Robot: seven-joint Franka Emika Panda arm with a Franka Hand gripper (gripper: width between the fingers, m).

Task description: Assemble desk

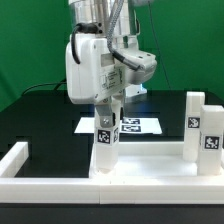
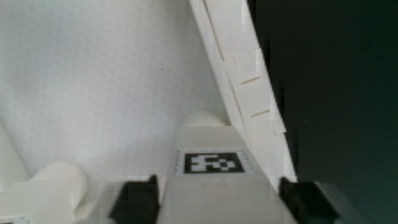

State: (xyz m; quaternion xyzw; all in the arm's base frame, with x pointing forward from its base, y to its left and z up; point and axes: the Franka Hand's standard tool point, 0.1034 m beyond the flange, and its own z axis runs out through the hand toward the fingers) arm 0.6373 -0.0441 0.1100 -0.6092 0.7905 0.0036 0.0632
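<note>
The desk top (image 1: 150,165) lies flat and white at the front of the table. Two tagged white legs stand upright at its end on the exterior view's right. My gripper (image 1: 107,112) is shut on a third white leg (image 1: 106,142) and holds it upright, with its lower end at the desk top's end on the exterior view's left. In the wrist view this leg (image 2: 217,150), with a black-and-white tag on it, sits between my two dark fingers (image 2: 134,198), which press on both its sides. Past it lie the desk top's flat surface (image 2: 107,90) and raised rim (image 2: 233,60).
A white border rail (image 1: 18,156) runs along the exterior view's left and the front edge of the black table. The marker board (image 1: 135,124) lies flat behind the gripped leg. Green walls close off the back.
</note>
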